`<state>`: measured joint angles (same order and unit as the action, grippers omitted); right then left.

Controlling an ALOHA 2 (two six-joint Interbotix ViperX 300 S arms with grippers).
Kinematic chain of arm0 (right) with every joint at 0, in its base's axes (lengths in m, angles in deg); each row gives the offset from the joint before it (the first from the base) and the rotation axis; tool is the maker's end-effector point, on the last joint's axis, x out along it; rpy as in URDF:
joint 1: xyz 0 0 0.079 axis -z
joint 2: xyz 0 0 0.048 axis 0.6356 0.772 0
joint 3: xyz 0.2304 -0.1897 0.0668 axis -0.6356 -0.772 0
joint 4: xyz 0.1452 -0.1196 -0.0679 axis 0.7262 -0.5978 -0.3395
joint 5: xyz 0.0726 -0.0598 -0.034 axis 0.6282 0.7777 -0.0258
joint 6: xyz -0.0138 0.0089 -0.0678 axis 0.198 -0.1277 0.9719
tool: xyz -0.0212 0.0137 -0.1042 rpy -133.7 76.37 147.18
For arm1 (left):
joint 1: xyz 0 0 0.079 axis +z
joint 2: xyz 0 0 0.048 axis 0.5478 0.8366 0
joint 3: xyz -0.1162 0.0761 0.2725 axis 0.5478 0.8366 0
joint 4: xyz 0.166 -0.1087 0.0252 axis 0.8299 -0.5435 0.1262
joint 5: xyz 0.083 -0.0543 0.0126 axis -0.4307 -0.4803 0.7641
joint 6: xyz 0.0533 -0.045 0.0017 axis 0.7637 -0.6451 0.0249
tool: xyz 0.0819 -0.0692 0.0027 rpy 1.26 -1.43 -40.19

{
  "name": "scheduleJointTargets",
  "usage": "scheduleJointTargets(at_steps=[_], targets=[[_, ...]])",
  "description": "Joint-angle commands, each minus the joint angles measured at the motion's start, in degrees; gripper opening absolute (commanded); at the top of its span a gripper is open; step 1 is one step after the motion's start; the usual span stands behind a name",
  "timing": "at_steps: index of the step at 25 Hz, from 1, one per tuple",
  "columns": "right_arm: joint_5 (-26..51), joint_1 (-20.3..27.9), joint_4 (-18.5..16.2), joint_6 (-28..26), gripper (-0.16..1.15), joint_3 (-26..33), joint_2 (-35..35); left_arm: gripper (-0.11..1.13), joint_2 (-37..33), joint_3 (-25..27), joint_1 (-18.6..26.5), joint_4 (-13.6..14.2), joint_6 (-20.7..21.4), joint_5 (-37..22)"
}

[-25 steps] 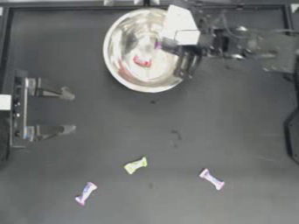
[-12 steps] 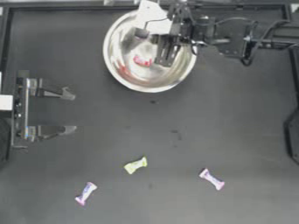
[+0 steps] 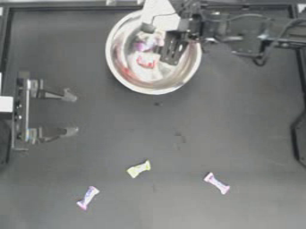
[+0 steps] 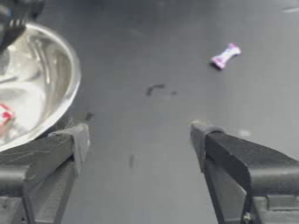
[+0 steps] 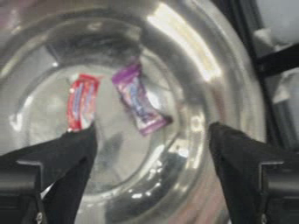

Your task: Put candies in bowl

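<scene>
silver and shiny, the bowl sat at the table's far edge with a red candy and a purple candy inside, beneath the right gripper, jaws apart and empty. 3 candies lay near the front: yellow-green, white-and-pink, and another. the left gripper waited open at the left.
</scene>
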<state>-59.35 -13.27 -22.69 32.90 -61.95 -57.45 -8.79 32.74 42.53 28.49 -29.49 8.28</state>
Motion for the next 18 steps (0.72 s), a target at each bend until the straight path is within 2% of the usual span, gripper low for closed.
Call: scheduleJointTargets(at_steps=[1,8,14,18], targets=[[-5.10,-2.55,0.88,-0.18,1.00,-3.34,-8.44,1.00,0.26,-1.58,0.09,-0.09,0.00,0.18],[-16.17,-6.68,5.63,-0.26,1.00,-15.64,-23.38,1.00,-0.26,-1.58,0.00,-0.09,0.09,0.18],[-19.16,-9.67,10.90,-0.35,1.00,-26.72,-36.21,1.00,-1.32,-1.85,0.00,0.00,0.18,-0.18],[-21.88,-11.87,12.57,-0.53,1.00,-32.52,-43.68,1.00,-2.64,-1.93,0.09,0.18,0.44,-0.53]])
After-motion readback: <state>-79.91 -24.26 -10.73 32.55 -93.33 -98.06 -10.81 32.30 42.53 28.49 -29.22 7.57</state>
